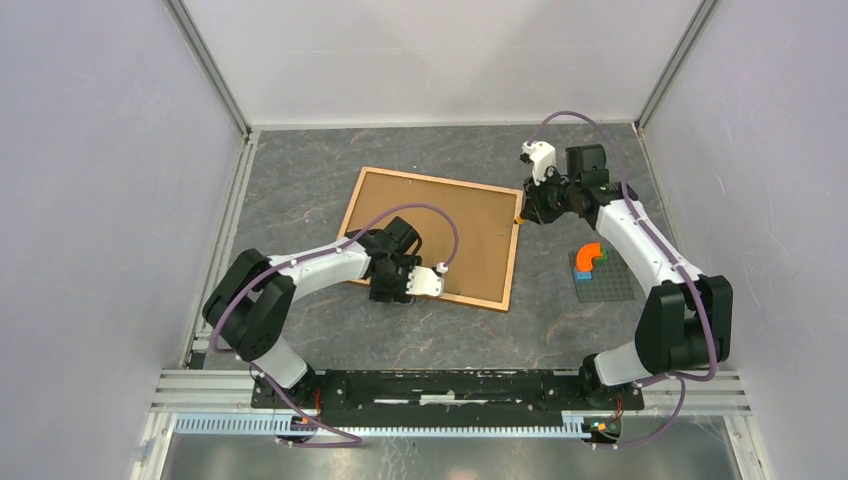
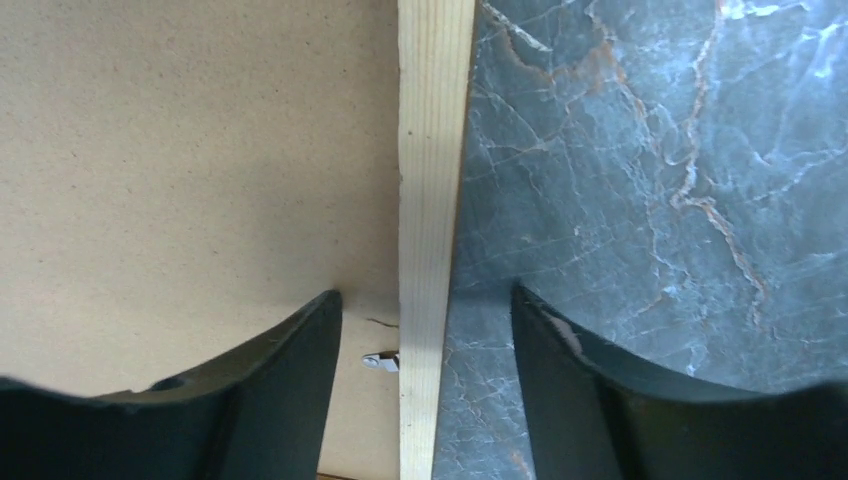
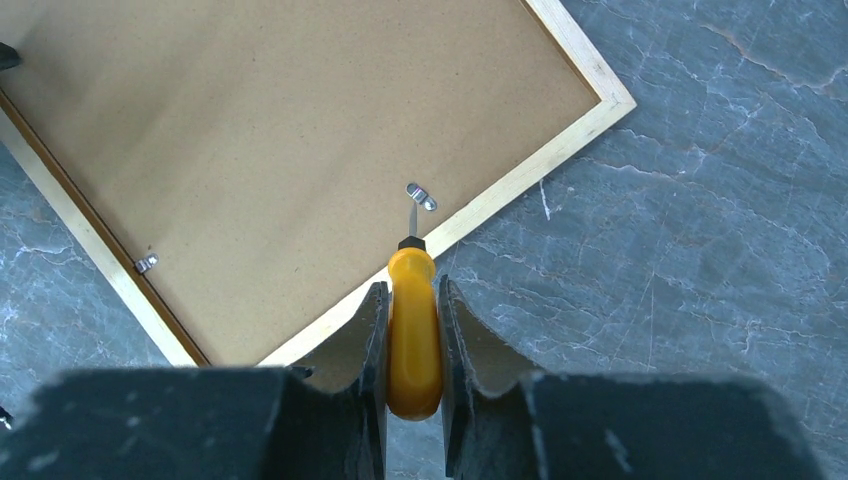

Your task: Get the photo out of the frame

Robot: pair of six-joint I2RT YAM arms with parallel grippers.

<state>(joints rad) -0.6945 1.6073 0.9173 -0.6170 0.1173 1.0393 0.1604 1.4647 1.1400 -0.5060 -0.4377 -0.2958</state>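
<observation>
The frame (image 1: 512, 260) lies face down at the table's middle, its brown fibreboard back (image 1: 470, 225) up. The photo is hidden under it. My left gripper (image 1: 393, 293) is open at the frame's near edge. In the left wrist view the gripper (image 2: 426, 295) straddles the pale wooden moulding (image 2: 432, 180), one finger over the fibreboard, one over the table, with a small metal clip (image 2: 381, 361) between them. My right gripper (image 1: 524, 211) is at the frame's right edge. In its wrist view the gripper (image 3: 411, 285) is shut on a yellow-handled screwdriver (image 3: 413, 340), whose tip reaches a metal clip (image 3: 421, 196).
A small grey baseplate (image 1: 610, 285) with an orange brick (image 1: 590, 254) and a blue brick lies right of the frame. Another clip (image 3: 146, 263) sits on the frame's adjoining side. White walls close in the dark marbled tabletop (image 1: 300, 190) on three sides.
</observation>
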